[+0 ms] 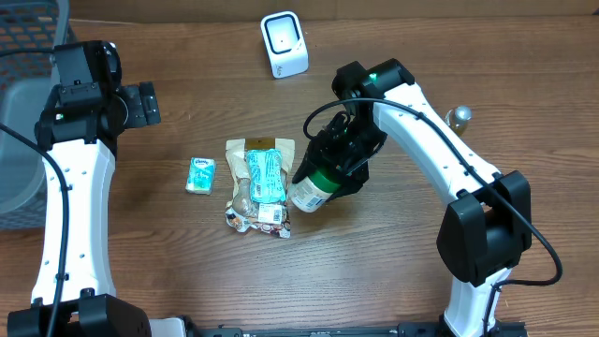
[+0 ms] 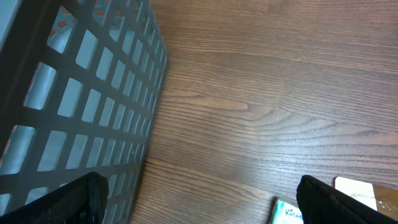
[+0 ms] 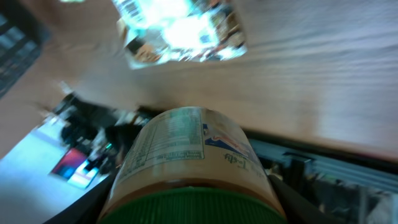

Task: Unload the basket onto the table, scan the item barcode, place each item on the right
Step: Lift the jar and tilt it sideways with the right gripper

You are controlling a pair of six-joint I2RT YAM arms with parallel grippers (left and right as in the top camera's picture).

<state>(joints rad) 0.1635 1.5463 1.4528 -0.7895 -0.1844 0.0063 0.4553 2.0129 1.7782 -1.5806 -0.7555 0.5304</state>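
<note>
My right gripper [image 1: 335,161] is shut on a jar with a green lid and a pale printed label [image 1: 314,187], holding it tilted well above the table, right of the snack bags. In the right wrist view the jar [image 3: 186,155] fills the space between the dark fingers [image 3: 87,208], lid toward the camera and nutrition panel facing up. The white barcode scanner [image 1: 284,44] stands at the back centre of the table, apart from the jar. My left gripper [image 1: 142,103] hangs open at the far left, with nothing between its fingers [image 2: 339,202].
Two snack bags [image 1: 260,183] lie in the table's middle, with a small teal tissue pack [image 1: 200,175] to their left. A grey mesh basket [image 1: 19,140] sits at the left edge, close to the left gripper [image 2: 199,208]. A small silver object [image 1: 459,117] is behind the right arm.
</note>
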